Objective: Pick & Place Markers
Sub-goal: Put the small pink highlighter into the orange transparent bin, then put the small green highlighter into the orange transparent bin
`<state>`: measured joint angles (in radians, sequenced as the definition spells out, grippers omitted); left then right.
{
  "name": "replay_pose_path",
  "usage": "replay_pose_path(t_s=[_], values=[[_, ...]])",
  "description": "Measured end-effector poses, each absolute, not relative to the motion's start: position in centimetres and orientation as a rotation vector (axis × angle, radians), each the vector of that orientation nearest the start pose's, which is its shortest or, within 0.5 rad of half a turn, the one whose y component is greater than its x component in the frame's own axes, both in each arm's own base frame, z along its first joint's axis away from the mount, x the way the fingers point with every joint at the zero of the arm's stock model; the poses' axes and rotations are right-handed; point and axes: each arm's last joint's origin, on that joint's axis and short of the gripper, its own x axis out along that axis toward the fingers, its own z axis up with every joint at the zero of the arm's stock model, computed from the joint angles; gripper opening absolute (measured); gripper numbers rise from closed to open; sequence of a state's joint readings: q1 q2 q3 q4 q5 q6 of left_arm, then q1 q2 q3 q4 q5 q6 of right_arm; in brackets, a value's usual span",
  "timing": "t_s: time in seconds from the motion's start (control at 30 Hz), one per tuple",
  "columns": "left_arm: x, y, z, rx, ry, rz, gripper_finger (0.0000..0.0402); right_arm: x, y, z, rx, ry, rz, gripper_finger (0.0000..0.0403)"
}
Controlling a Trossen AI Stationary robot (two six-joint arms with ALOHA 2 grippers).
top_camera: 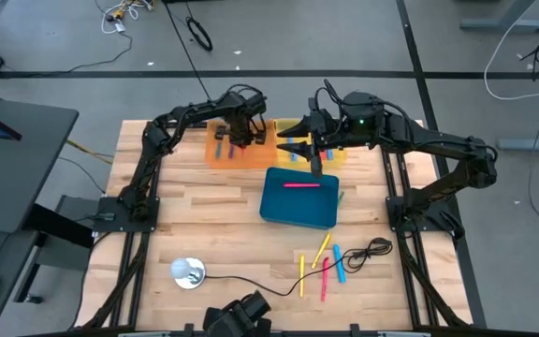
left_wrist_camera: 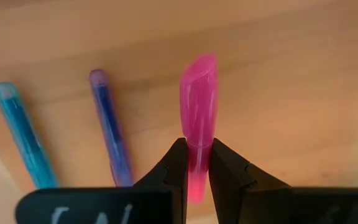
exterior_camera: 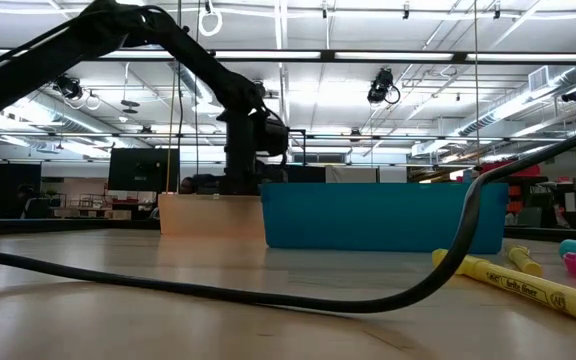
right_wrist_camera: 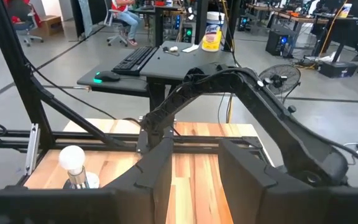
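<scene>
Gripping a pink marker (left_wrist_camera: 197, 106) in our left claw (left_wrist_camera: 196, 171) over the orange tray (top_camera: 215, 155), we next release it there while our right claw (top_camera: 295, 150) hovers part-open

Three bins (top_camera: 298, 199) (one teal), five loose markers (top_camera: 325, 269).
</scene>
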<state>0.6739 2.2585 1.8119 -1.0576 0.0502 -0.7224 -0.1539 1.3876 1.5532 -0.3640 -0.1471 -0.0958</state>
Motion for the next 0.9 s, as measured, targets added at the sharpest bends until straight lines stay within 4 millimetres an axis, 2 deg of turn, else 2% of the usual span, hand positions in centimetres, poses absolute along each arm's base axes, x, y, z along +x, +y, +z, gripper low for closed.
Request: replay_pose_path(t_s=[0.2,0.3,0.37,0.53,0.63,0.77,0.9], values=[[34.2,27.2,14.7,-1.143,1.228,1.001,0.0044,29.5,-4.1,44.2,-0.063,0.217,0.003,0.0133],[34.2,27.4,14.6,-1.178,1.210,0.994,0.0046,29.5,-4.1,44.2,-0.068,0.217,0.004,0.0133],[34.2,27.4,14.6,-1.183,1.208,0.999,0.0070,29.5,-4.2,44.2,-0.080,0.217,0.005,0.0133],[34.2,27.4,14.7,-1.182,1.204,0.998,0.0161,29.5,-4.1,44.2,-0.081,0.217,0.005,0.0133],[34.2,27.4,14.7,-1.181,1.202,0.998,0.0199,29.5,-4.1,44.2,-0.081,0.216,0.005,0.0133],[34.3,27.4,14.7,-1.181,1.198,0.996,0.0230,29.5,-4.2,44.2,-0.081,0.217,0.005,0.0133],[34.3,27.4,14.8,-1.180,1.197,0.995,0.0243,29.5,-4.1,44.2,-0.081,0.216,0.005,0.0133]])
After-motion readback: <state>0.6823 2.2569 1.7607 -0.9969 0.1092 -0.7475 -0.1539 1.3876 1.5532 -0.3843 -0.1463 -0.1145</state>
